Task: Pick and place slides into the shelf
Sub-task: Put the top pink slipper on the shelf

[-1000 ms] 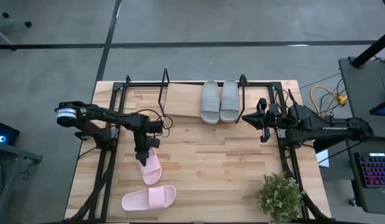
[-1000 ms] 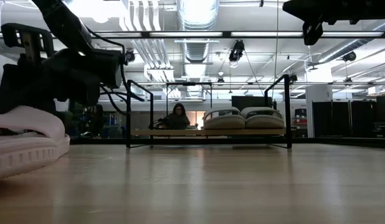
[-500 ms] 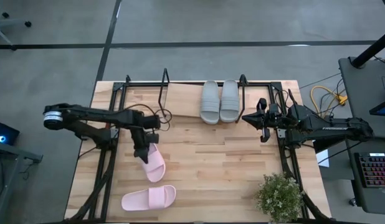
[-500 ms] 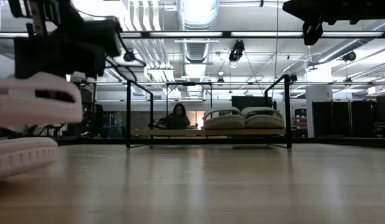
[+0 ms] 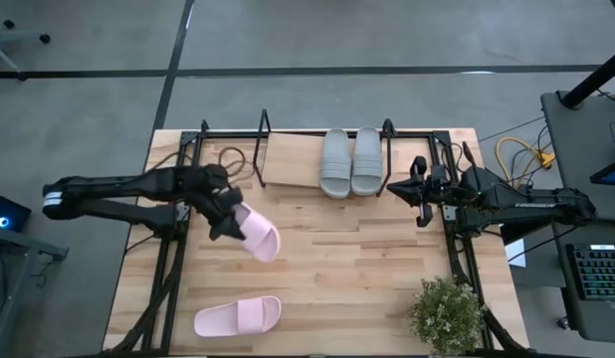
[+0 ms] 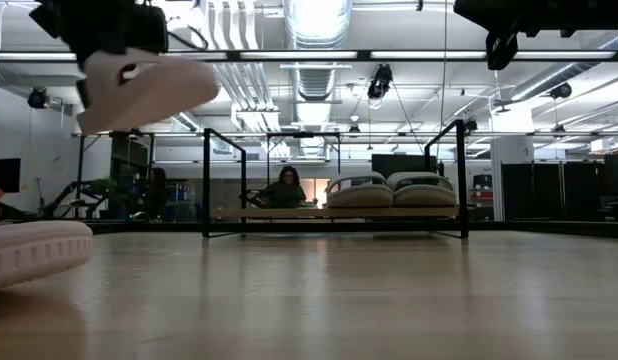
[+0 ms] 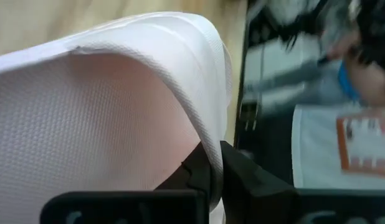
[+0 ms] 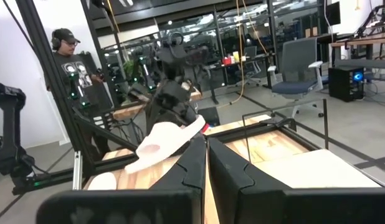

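Observation:
One pink slide (image 5: 258,233) hangs in the air over the table's left half, with my left gripper (image 5: 226,221) shut on it; in the low view this slide (image 6: 144,85) is high at the left. The second pink slide (image 5: 238,316) lies flat on its sole near the front edge. Both grey slides (image 5: 350,162) stand side by side on the shelf (image 5: 288,157) at the far edge. My right gripper (image 5: 419,191) waits shut beside the shelf's right end, holding nothing. My left gripper pinches a thin edge of the pink slide (image 7: 212,146) between its two fingers, at the end nearest the arm. The fingers slant down from the table's left. The slide is lifted clear of the table and tilts, its free end (image 8: 133,163) lower than the held end.
A potted plant (image 5: 447,313) stands at the front right corner. The shelf's black uprights (image 6: 205,180) rise at the far edge, with bare board left of the grey slides. People (image 8: 71,68) stand beyond the table.
My left gripper has risen and moved toward the table's far edge, tipping from pointing steeply down to a shallower slant. The pink slide it holds has come off the table and now hangs clear and tilted. The other pink slide has stayed put.

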### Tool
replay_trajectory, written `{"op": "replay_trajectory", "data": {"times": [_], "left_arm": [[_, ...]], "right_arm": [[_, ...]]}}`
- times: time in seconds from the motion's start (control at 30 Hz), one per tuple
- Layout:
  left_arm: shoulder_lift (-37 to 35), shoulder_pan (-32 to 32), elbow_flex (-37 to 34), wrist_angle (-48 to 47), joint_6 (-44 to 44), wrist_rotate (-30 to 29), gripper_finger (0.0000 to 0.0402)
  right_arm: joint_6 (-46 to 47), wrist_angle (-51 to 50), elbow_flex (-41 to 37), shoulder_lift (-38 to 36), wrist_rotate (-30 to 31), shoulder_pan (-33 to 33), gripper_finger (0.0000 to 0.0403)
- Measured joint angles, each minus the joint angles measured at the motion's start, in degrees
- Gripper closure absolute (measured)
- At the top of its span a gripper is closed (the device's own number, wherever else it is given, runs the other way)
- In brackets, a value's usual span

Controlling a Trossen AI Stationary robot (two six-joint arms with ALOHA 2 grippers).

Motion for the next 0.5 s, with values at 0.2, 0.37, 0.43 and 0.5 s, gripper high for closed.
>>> {"op": "replay_trajectory", "data": {"times": [0.2, 0.37, 0.43, 0.5], "left_arm": [[-3.5, 0.0, 0.0, 5.8, -2.7, -7.1, 0.0401], [-3.9, 0.0, 0.3, 5.9, -2.7, -13.3, 0.0401], [-4.0, 0.0, 0.3, 5.8, -2.7, -14.9, 0.0401], [-3.9, 0.0, 0.3, 6.3, -2.7, -16.2, 0.0401]], "right_arm": [[0.3, 0.2, 0.0, 0.0, 0.0, 0.0, 0.0394], [1.6, 0.4, 0.0, 0.0, 0.0, 0.0, 0.0394], [1.6, 1.2, 0.0, 0.0, 0.0, 0.0, 0.0394], [1.6, 1.8, 0.0, 0.0, 0.0, 0.0, 0.0394]]}}
